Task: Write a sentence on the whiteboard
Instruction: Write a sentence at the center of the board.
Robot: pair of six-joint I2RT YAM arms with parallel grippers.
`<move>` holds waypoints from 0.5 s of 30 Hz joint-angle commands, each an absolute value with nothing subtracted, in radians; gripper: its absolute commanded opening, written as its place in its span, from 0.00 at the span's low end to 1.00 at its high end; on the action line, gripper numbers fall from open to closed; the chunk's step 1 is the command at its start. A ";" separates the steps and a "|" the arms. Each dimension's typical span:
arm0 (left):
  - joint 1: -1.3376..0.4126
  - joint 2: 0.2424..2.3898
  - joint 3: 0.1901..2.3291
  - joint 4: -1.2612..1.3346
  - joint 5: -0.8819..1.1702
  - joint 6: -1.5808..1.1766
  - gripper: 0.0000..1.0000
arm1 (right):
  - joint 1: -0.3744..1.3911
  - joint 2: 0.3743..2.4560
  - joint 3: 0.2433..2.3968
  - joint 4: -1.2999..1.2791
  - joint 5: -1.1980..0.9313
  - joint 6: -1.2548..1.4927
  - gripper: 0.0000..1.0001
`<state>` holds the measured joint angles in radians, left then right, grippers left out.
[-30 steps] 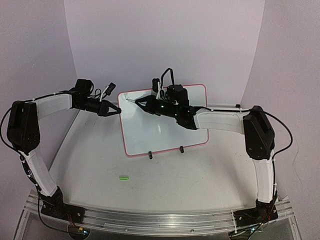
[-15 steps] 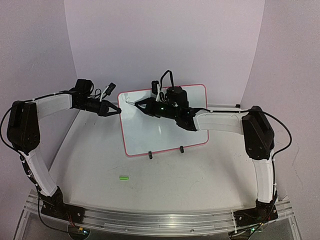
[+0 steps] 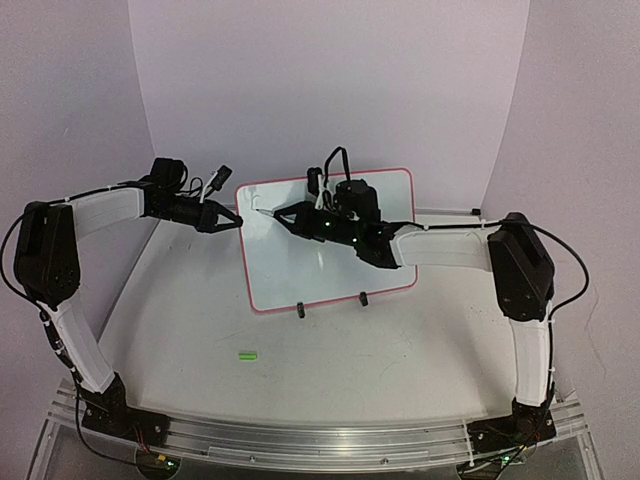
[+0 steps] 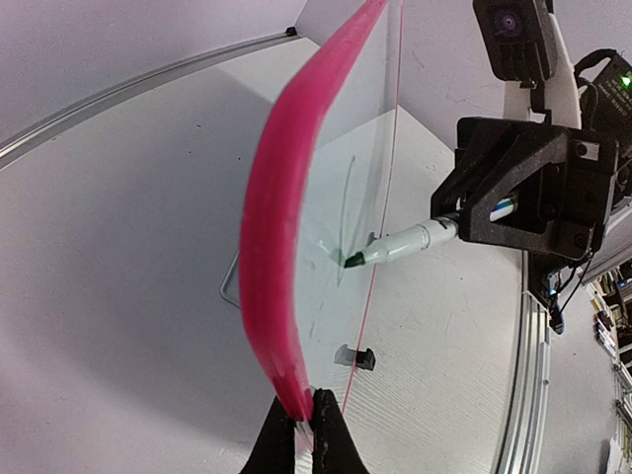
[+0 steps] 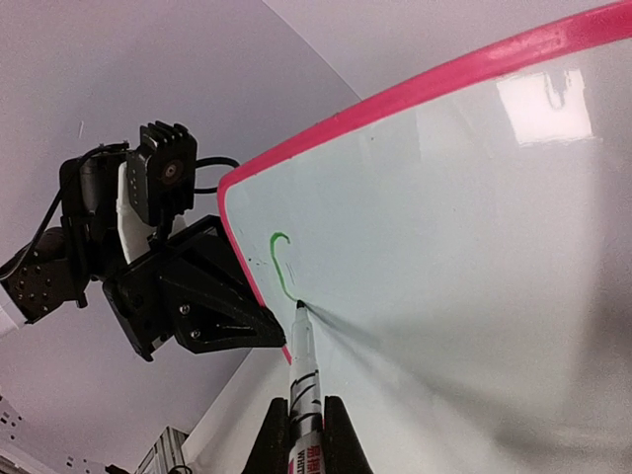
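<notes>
The whiteboard (image 3: pixel 330 250), white with a pink-red frame and two black clip feet, stands tilted at the table's back. My left gripper (image 3: pixel 237 221) is shut on its left edge; the left wrist view shows the jaws pinching the pink frame (image 4: pixel 281 247) near the gripper (image 4: pixel 304 425). My right gripper (image 3: pixel 283 212) is shut on a white marker (image 5: pixel 302 370) whose tip touches the board (image 5: pixel 474 227) at the lower end of a hooked green stroke (image 5: pixel 279 259). The marker also shows in the left wrist view (image 4: pixel 405 243).
A small green cap (image 3: pixel 247 355) lies on the table in front of the board, toward the left. Lilac walls close off the back and sides. A metal rail (image 3: pixel 300 440) runs along the near edge.
My right gripper has moved the marker a little down the board near its upper left corner, lengthening the green stroke. The left arm and the board have held still.
</notes>
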<state>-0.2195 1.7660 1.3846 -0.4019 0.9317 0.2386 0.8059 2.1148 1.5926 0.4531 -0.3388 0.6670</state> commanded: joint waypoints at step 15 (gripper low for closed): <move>-0.249 1.743 1.370 -0.447 0.860 0.308 0.00 | 0.792 2.039 1.489 0.457 -0.232 0.672 0.00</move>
<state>-0.2203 1.7649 1.3849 -0.4026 0.9287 0.2386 0.8059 2.0748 1.5169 0.4785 -0.3000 0.6670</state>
